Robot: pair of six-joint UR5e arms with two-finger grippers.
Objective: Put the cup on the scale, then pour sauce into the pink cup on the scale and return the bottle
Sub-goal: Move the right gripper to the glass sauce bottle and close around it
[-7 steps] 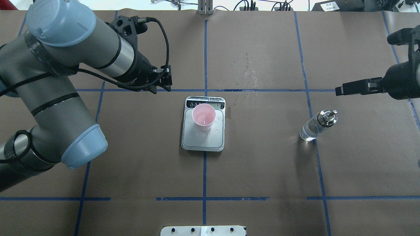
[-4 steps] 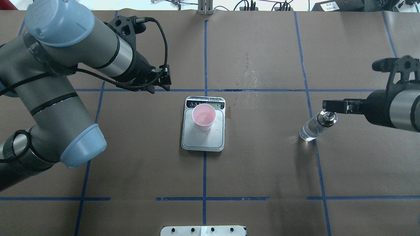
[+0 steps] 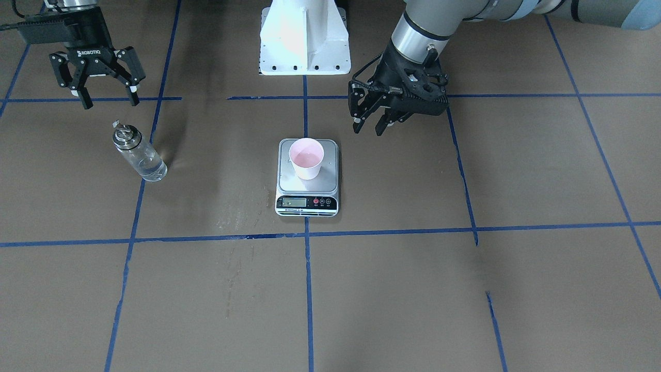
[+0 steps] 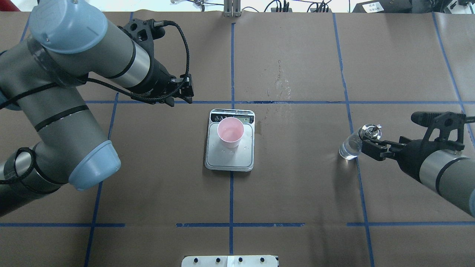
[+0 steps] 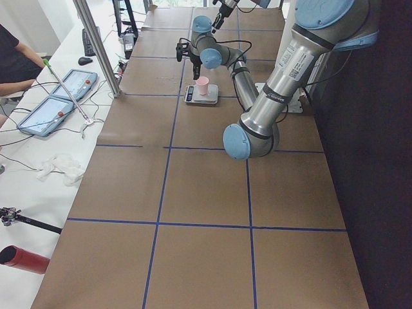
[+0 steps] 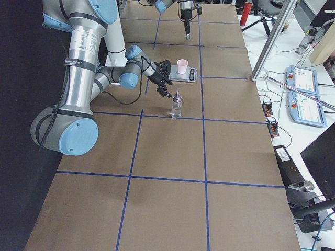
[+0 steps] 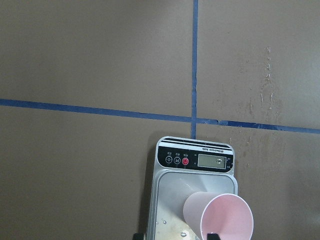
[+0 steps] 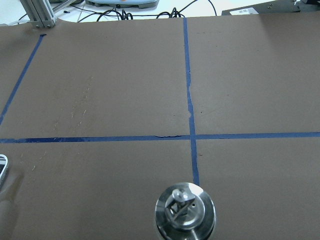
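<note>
pink cup (image 4: pixel 230 132) upright on scale (image 4: pixel 230 160) | bottle (image 4: pixel 350 147) upright, right

One cup (image 3: pixel 307 157), one scale (image 3: pixel 308 187), one bottle (image 3: pixel 139 155); two tools: left tool (image 3: pixel 367 129), right tool (image 3: pixel 111 103).

We look over a wide table covered in matte brown paper (image 4: pixel 297 193), which strips of blue tape (image 4: pixel 231 200) divide into large squares. Faint pale streaks (image 4: pixel 280 79) mark the paper towards the far side. A silver aluminium profile post (image 4: pixel 232 8) stands at the far edge, amid black cables (image 4: pixel 282 5). Alongside the table we see a white bench (image 5: pixel 38 161) carrying blue-framed flat panels (image 5: pixel 40 116), a crumpled white cloth (image 5: pixel 61 168) and a red cylinder (image 5: pixel 22 259). The light is bright and even.
</note>
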